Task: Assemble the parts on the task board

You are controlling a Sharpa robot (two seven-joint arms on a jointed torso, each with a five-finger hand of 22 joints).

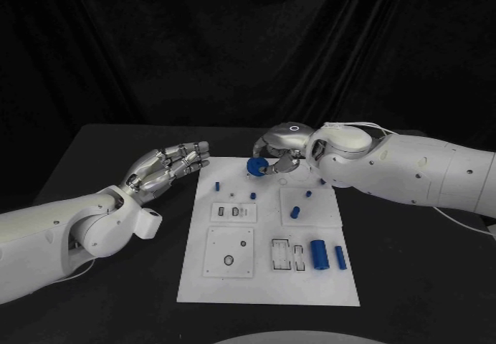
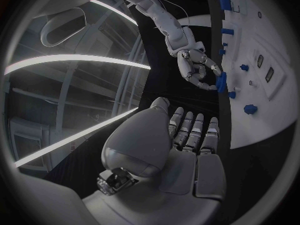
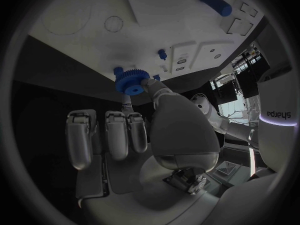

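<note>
My right hand (image 1: 281, 149) hovers over the far edge of the white task board (image 1: 271, 283) and pinches a blue gear (image 1: 256, 166) between thumb and a finger; the gear (image 3: 130, 81) shows toothed with a centre hole, and also as the gear (image 2: 221, 81) held by the right hand (image 2: 197, 69). My left hand (image 1: 168, 168) floats open with fingers straight and close together, just left of the board's far corner, holding nothing. Small blue pegs (image 1: 218, 185) stand on the board's far half. Two blue cylinders (image 1: 320, 254) lie at the board's right side.
The board carries rectangular recesses (image 1: 234, 211) and a square panel with a round hole (image 1: 229, 252). A further blue peg (image 1: 296, 212) lies mid-board. Black table (image 1: 114, 158) surrounds the board on all sides, with a dark curtain behind.
</note>
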